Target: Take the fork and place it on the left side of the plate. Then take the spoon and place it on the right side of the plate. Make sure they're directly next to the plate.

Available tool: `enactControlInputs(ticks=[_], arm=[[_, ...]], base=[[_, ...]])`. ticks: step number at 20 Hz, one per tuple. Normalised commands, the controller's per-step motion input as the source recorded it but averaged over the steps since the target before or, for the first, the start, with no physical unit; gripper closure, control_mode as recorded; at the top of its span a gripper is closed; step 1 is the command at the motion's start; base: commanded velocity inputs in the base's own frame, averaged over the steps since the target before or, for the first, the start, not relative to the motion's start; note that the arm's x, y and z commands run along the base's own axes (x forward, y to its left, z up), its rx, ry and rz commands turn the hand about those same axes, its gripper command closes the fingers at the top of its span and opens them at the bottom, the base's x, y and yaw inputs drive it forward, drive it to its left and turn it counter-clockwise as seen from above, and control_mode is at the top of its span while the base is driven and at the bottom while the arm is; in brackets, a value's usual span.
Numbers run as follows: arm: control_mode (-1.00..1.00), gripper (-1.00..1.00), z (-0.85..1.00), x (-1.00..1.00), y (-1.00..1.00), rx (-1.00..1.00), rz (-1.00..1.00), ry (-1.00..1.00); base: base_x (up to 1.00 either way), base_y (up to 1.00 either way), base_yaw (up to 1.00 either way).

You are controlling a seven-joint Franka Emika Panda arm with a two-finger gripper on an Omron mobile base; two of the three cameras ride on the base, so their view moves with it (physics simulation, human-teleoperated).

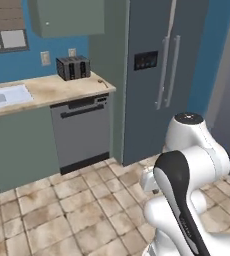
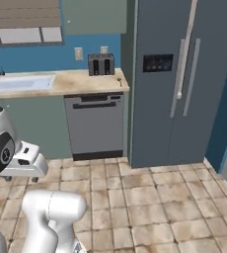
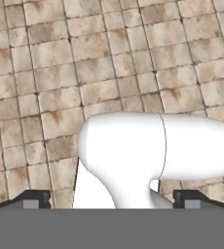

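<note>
The fork, the plate and the spoon are out of view. My gripper points down at the tiled floor; its two dark fingertips stand far apart, open, with nothing between them. In the right base view the gripper hangs low at the left, tucked close to the folded white arm, well above the floor tiles.
A beige counter with a sink and a dark toaster runs along the back left, above a grey dishwasher. A tall grey fridge stands to its right. A small thin item lies near the counter's right end, too small to identify.
</note>
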Motion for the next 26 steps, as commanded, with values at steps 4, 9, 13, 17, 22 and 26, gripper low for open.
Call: enactControlInputs(ticks=[4, 9, 13, 17, 22, 26], arm=[[1.00, -1.00, 0.00, 0.00, 0.00, 0.00, 0.00, 0.00], [1.00, -1.00, 0.00, 0.00, 0.00, 0.00, 0.00, 0.00], [1.00, -1.00, 0.00, 0.00, 0.00, 0.00, 0.00, 0.00], [1.00, -1.00, 0.00, 0.00, 0.00, 0.00, 0.00, 0.00], [1.00, -1.00, 0.00, 0.00, 0.00, 0.00, 0.00, 0.00], [1.00, -1.00, 0.00, 0.00, 0.00, 0.00, 0.00, 0.00]], base=[[1.00, -0.19, 0.17], [1.00, -0.01, 0.16], [1.00, 0.00, 0.15], [1.00, -0.03, 0.10], [0.98, -0.16, 0.03], [0.95, -0.14, 0.00]])
